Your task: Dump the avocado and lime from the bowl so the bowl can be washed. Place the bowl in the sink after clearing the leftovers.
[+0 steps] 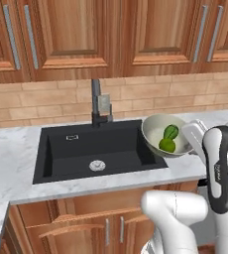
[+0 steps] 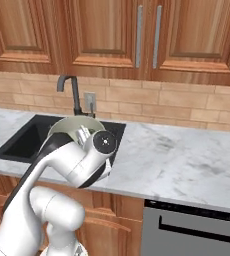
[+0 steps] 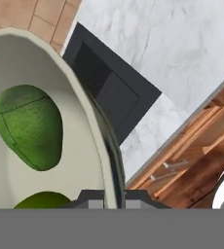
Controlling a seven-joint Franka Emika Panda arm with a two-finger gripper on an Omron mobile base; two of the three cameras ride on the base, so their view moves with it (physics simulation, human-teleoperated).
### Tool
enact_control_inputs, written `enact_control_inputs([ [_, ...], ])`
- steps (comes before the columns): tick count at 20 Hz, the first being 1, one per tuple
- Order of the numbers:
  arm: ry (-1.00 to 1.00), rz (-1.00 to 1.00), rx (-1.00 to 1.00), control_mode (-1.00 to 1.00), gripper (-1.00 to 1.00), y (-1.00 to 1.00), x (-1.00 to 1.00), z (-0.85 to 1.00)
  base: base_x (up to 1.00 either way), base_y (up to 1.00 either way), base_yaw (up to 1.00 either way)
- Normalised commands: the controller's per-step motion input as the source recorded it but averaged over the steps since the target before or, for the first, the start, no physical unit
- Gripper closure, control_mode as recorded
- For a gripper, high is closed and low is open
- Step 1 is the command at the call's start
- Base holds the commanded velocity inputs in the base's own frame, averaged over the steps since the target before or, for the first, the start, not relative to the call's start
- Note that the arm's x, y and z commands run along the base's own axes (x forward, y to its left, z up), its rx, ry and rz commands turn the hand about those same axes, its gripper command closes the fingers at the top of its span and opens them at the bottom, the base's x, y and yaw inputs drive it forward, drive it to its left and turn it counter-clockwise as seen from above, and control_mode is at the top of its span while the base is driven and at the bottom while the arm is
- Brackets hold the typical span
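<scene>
Our pincer (image 3: 106, 194) clamps the rim of the tilted bowl (image 1: 154, 130) over the right end of the sink (image 1: 86, 151), avocado (image 1: 171, 132) and lime (image 1: 167, 145) undumped, so everything remains.

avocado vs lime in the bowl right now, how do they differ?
Colour: the avocado is darker, duller green; the lime is brighter yellow-green.
Shape: the avocado is elongated and oval; the lime is rounder.
Position: in the left base view the avocado sits higher in the bowl, the lime below it towards the near rim.
Shared: both are similar in size and lie inside the bowl, which is tilted over the right end of the sink.
</scene>
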Motion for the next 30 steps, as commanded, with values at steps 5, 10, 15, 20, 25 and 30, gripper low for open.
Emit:
enact_control_inputs([
  [5,0.00,0.00,0.00,1.00,1.00,0.00,0.00,0.00,0.41,0.17,0.00],
  [10,0.00,0.00,0.00,1.00,1.00,0.00,0.00,0.00,0.48,0.00,0.00],
  [15,0.00,0.00,0.00,1.00,1.00,0.00,0.00,0.00,0.33,0.00,0.00],
  [20,0.02,0.00,-0.03,-1.00,1.00,0.01,0.08,-0.03,0.03,0.00,0.00],
  [25,0.18,0.00,-0.07,-1.00,1.00,0.08,0.11,-0.25,0.00,0.00,0.00],
  [30,0.19,0.03,-0.03,-1.00,1.00,0.33,0.45,-0.32,0.00,0.00,0.00],
])
